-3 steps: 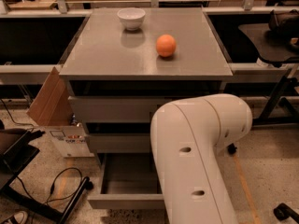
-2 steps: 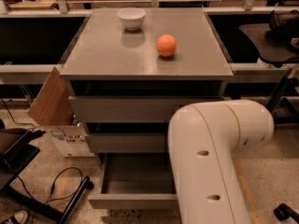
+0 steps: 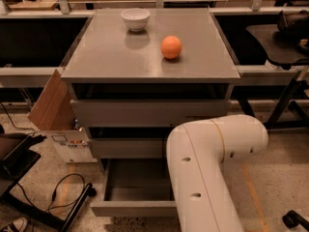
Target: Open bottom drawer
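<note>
Gripper placement and opening cannot be told, both being hidden behind the white arm at lower right, while the bottom drawer is seen well pulled out at the foot of the cabinet, so any further pull is best kept straight and level.

The bottom drawer is sitting at the foot of the grey cabinet, pulled well out toward the camera. Its plain, handleless grey front is facing forward, level and square to the cabinet, and its shallow grey box interior is showing from above. The white arm is covering its right end; the gripper is lying out of view.
</note>
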